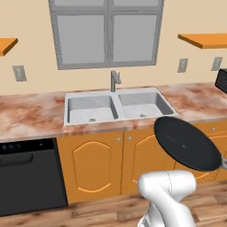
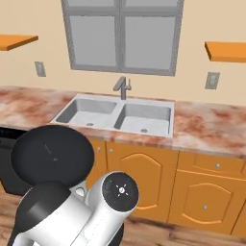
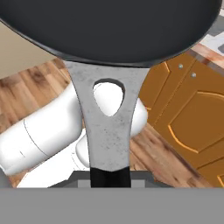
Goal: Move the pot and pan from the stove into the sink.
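The pan (image 1: 187, 144) hangs in the air in front of the orange cabinets (image 1: 95, 162), below and at about four o'clock of the sink (image 1: 116, 106). Its handle (image 3: 107, 127) runs down into the end effector (image 3: 110, 177), which is clamped on it; the fingers themselves are cut off at the frame's bottom. The pan's dark bowl hides part of the counter (image 1: 31, 115) edge.

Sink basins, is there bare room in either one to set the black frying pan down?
Both basins of the light grey steel double sink look bare, left and right of the divider below the grey faucet. The marbled counter on the left is bare too; a black appliance stands on it at the far right. The flat black frying pan hangs in front of the orange cabinets, held by its handle.
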